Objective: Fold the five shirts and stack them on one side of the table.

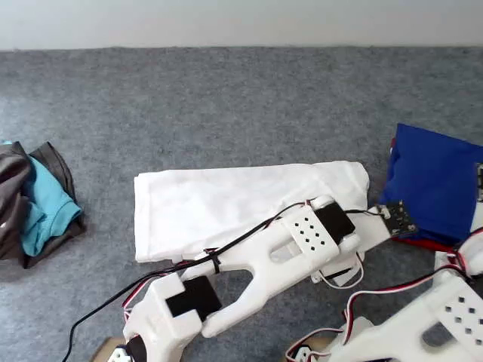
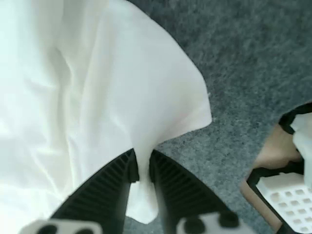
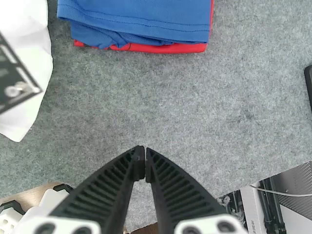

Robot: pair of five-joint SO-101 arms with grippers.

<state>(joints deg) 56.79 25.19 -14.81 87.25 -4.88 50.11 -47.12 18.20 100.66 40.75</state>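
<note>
- Left wrist view, close up: my left end effector is squeezed tight on an edge of the white shirt. A bit of the cloth sticks out between its two fingers.
- Right wrist view, close up: my right end effector is squeezed closed too, but it has nothing in it. It hangs over the bare grey table.
- A little past it I see the blue shirt. It is folded and lies on top of the red shirt. I can see just a thin red edge under the blue.
- A corner of the white shirt lies near that stack and does not touch it.
- In the high view, my left arm stretches across the near edge of the white shirt. The shirt lies flat in the middle of the table, in a long shape.
- The blue and red stack sits at the right side of the table, just beside the end of the white shirt.
- Far off at the left side is a messy heap. A teal shirt is bunched up inside a dark grey shirt, and neither one is folded.
</note>
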